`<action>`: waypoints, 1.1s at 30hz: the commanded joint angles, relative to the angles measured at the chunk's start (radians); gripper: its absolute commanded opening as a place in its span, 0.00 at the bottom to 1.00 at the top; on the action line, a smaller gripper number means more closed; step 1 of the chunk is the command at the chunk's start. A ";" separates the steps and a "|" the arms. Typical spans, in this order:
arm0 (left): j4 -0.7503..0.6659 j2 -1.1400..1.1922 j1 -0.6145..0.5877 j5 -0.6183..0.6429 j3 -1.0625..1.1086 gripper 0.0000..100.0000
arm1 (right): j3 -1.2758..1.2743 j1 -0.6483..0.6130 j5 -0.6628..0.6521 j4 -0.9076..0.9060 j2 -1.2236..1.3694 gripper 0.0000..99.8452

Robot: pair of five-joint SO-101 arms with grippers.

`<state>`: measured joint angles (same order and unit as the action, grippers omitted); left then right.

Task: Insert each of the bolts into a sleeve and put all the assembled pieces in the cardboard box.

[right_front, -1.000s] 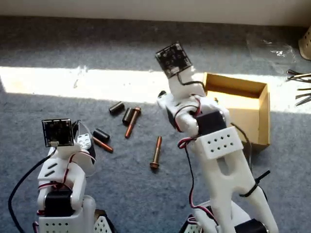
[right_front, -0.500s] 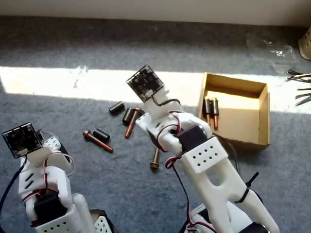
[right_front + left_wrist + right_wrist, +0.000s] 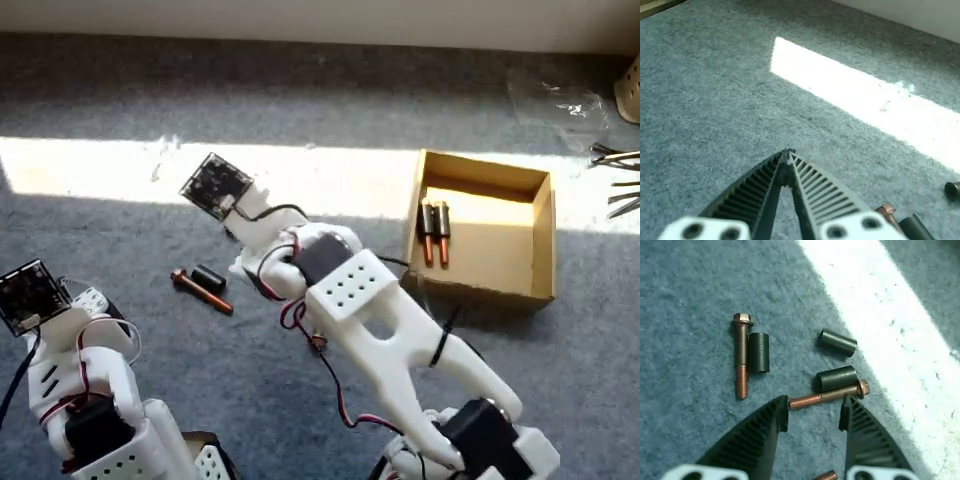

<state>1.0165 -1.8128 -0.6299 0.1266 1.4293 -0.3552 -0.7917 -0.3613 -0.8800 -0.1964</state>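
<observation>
Nearest the bases, the left gripper (image 3: 787, 161) is hanging low over the grey carpet (image 3: 715, 90), its fingers pressed together on nothing. Farther out, the right gripper (image 3: 813, 411) is hovering with its fingers spread apart over a copper bolt (image 3: 827, 396) lying against a black sleeve (image 3: 836, 378). A second bolt (image 3: 741, 357) and second sleeve (image 3: 759, 352) are lying side by side nearby. Farthest off, the cardboard box (image 3: 490, 255) is holding two assembled pieces (image 3: 433, 228).

Just ahead of my right tool (image 3: 813, 411) a copper bolt (image 3: 827, 396) lies crosswise, touching a black sleeve (image 3: 836, 378); a second sleeve (image 3: 838, 342) lies beyond. Left of the tool, another bolt (image 3: 741, 355) lies beside a third sleeve (image 3: 759, 352). Two assembled pieces (image 3: 428, 232) lie in the cardboard box (image 3: 545, 240).
</observation>
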 commanded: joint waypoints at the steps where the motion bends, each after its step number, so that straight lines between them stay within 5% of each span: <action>1: -0.005 -0.016 0.002 0.008 0.001 0.01 | 0.202 -0.028 -0.025 -0.094 0.110 0.16; 11: -0.011 -0.016 0.004 0.008 0.025 0.01 | 0.647 -0.062 -0.020 -0.358 0.481 0.16; 16: -0.121 -0.016 0.004 0.008 0.105 0.01 | 0.816 -0.067 -0.018 -0.414 0.607 0.16; 33: -0.178 -0.016 0.004 0.005 0.145 0.01 | 0.947 -0.131 0.080 -0.398 0.829 0.16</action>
<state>0.8585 -1.8128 -0.6283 0.1266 1.5812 0.5409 -0.9160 -0.2908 -1.2912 0.6444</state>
